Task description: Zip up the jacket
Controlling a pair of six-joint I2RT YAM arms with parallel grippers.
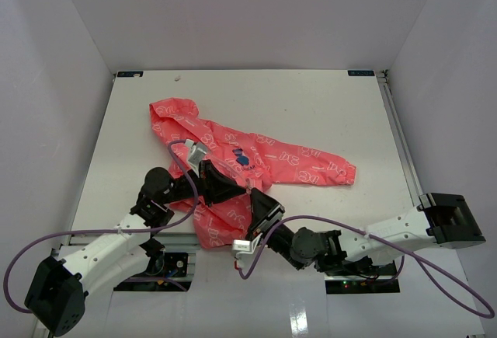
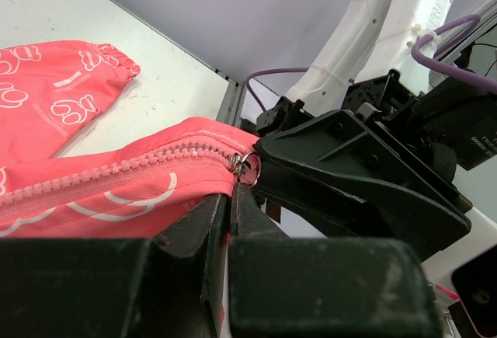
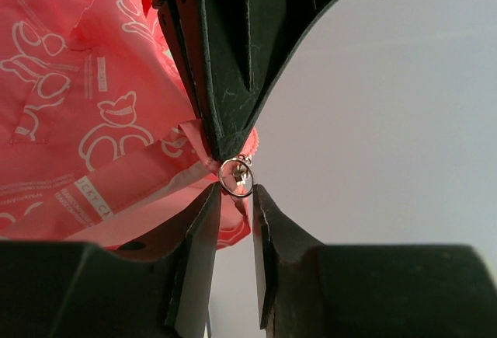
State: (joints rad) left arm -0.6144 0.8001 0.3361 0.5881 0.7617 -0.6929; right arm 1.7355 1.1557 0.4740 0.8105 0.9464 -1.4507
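Jacket location: the jacket (image 1: 225,140) lies spread on the white table (image 1: 326,113). Its hood (image 1: 172,113) is at the far left and one sleeve (image 1: 326,173) reaches right. The hem is at the near edge, between the two arms.
Fabric: thin and creased coral-pink cloth with a white outline print all over. A small dark-blue logo (image 1: 241,156) sits on the chest.
Zipper: the zipper (image 2: 116,173) is a row of pale pink teeth along the front edge. It ends at the hem corner in a small round metal ring pull (image 3: 236,176).
Left gripper: on the left gripper (image 2: 231,194) the fingers are pressed together with barely a line between them. They clamp the hem cloth just beneath the ring.
Right gripper: on the right gripper (image 3: 235,194) the fingers stand a narrow slot apart. The ring sits at their tips and a strip of pink hem hangs in the slot. It is not seen clamped.
Top view only: shows the whole garment and both arms converging on the hem. The ring is hidden there.
Wrist views only: show the teeth and the ring, with the two grippers tip to tip and almost touching.
Surroundings: plain pale walls (image 1: 62,43) enclose the table.
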